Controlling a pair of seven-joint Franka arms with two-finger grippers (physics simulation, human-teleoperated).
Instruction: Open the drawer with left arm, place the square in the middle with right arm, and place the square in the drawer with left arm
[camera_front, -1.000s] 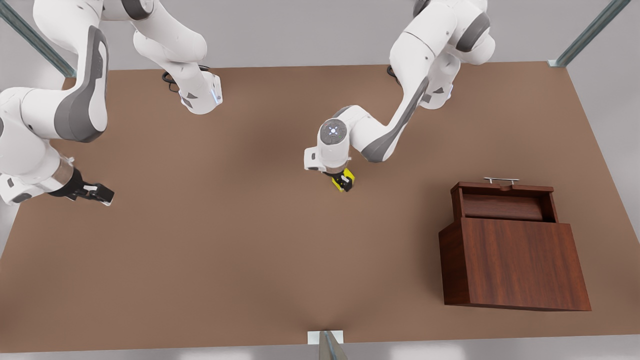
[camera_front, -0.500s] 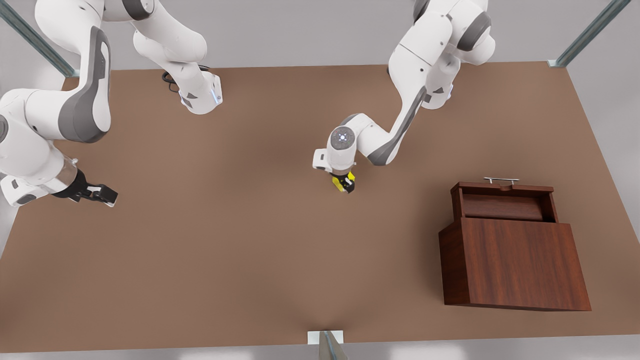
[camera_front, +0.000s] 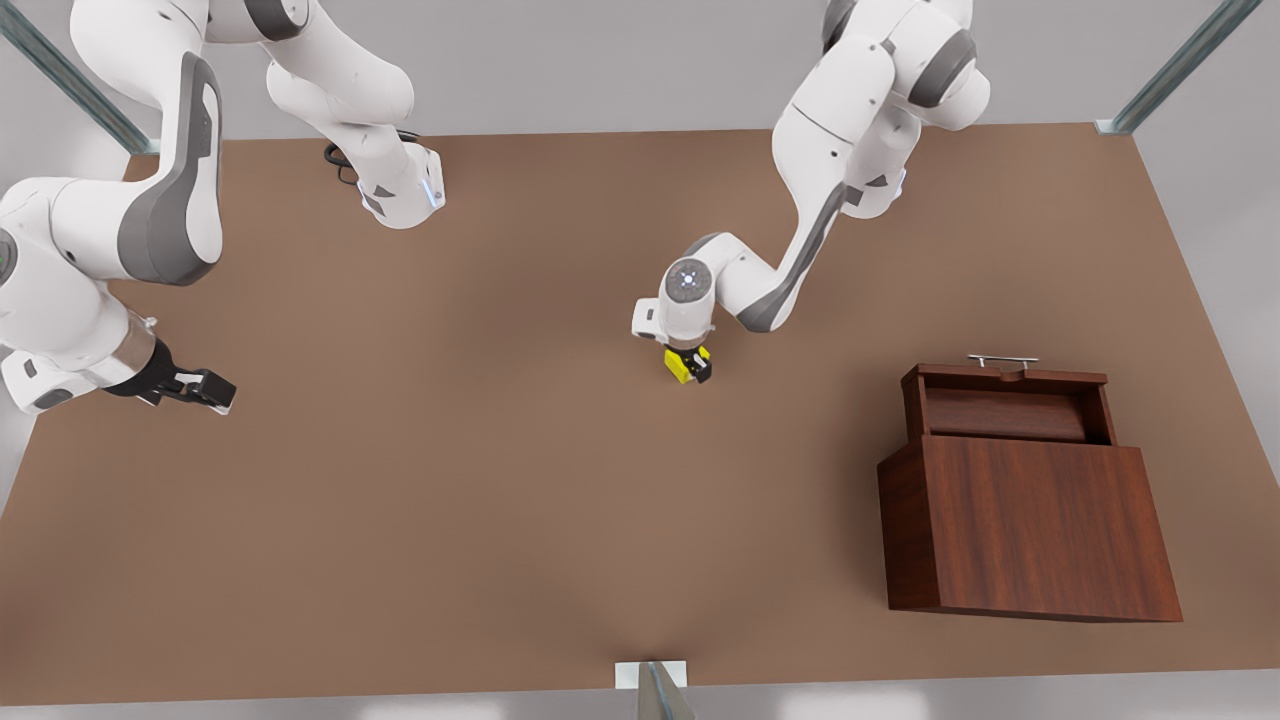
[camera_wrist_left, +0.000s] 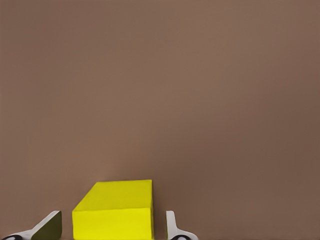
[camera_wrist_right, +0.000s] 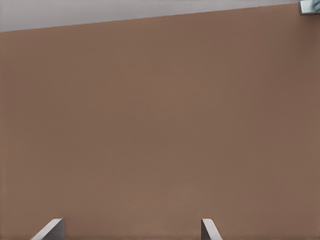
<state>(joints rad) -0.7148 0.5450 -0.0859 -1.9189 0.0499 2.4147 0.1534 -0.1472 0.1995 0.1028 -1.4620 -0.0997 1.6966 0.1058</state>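
Noted left gripper (camera_front: 690, 357) lowered over the square (camera_wrist_left: 115, 210), fingers (camera_wrist_left: 50, 226) spread either side with slim gaps, not clamped. Recorded its wrist shifted toward the front view's right over the past second and settled squarely above; square unmoved, resting on the middle (camera_front: 560, 430). Judged second step complete, pickup imminent, closing next. Observed drawer (camera_front: 1005, 400) already pulled open, still seated in the cabinet (camera_front: 1030, 530). Logged right gripper (camera_front: 205, 388) waiting open at the front view's left
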